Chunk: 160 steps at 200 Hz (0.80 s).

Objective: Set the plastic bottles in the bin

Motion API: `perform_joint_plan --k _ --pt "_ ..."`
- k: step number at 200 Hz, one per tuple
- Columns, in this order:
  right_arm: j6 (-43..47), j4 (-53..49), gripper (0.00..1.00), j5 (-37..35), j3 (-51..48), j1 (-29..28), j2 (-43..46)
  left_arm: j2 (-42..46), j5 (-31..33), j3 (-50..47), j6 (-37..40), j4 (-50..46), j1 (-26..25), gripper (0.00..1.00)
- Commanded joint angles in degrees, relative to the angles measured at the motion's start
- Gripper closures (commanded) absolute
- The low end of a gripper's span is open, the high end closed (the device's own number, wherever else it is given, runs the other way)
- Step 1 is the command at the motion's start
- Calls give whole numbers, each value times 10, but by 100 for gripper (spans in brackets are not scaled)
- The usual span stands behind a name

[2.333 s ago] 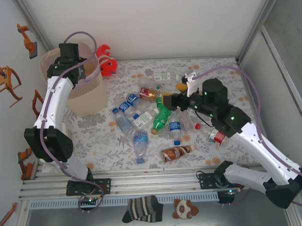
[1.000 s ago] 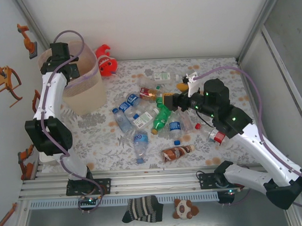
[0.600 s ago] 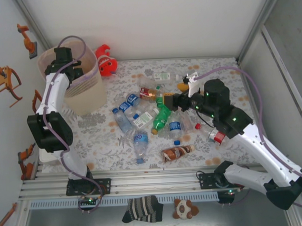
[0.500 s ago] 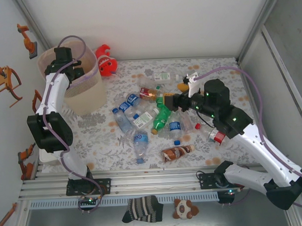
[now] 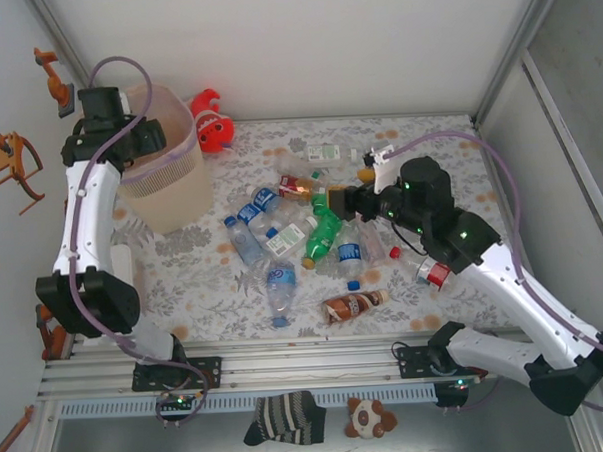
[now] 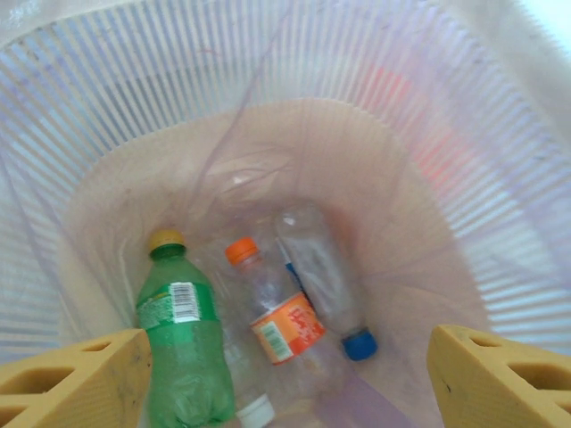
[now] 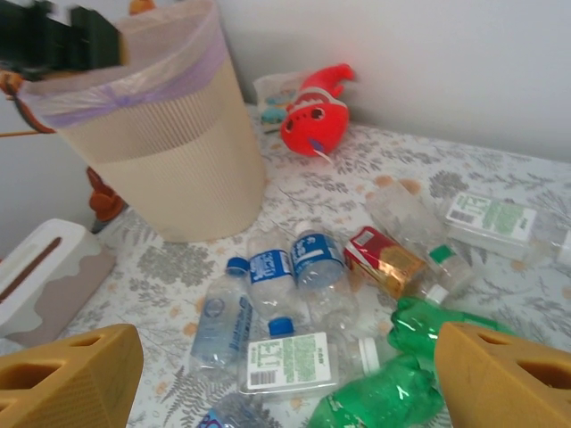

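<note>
Plastic bottles (image 5: 287, 237): most lie in a loose heap mid-table on the flowered table cover (image 5: 199, 291). The bin (image 5: 175, 186) stands upright at the far left, close beside the heap. The left wrist view looks straight down into the bin and gives its contents: a green bottle with a yellow cap (image 6: 183, 357), a clear bottle with an orange cap (image 6: 272, 316) and a clear bottle with a blue cap (image 6: 321, 272), side by side on the floor and touching. A white cap (image 6: 254, 410) is cut off by the bottom edge. In the top view the left arm's wrist covers part of the bin mouth and the contents cannot be made out. That view does give the layout: a brown bottle (image 5: 353, 305) on the near side of the heap, and a red-capped bottle (image 5: 434, 274) half hidden under the right arm. The right wrist view, low and close, shows blue-labelled bottles (image 7: 268, 266), a crushed green bottle (image 7: 384, 392) and the red fish plush (image 7: 312, 111) just right of the bin at the far edge. Left gripper (image 6: 285, 366): above the bin mouth, jaws spread wide, nothing between them, touching nothing. Right gripper (image 7: 290, 379): over the right side of the heap, jaws wide, empty, clear of the bottles.
</note>
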<state>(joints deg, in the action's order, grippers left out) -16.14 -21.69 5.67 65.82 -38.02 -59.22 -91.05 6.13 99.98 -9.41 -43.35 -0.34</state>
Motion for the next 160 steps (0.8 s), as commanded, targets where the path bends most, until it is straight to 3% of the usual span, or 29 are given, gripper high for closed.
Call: perform_joint_plan --k 1,32,60,160 --pt "-20 -44 16 -60 27 -3 -19 32 -77 -12 11 -21 -2 21" --pt "-24 -65 15 -61 34 -1 -56 70 -133 -24 13 -36 -19 21" --pt "-34 -75 16 -71 31 -1 -81 103 -144 -48 6 -41 -56 22" --pt "-46 -137 24 -65 -11 9 -138 172 -116 -207 -69 -17 -218 26"
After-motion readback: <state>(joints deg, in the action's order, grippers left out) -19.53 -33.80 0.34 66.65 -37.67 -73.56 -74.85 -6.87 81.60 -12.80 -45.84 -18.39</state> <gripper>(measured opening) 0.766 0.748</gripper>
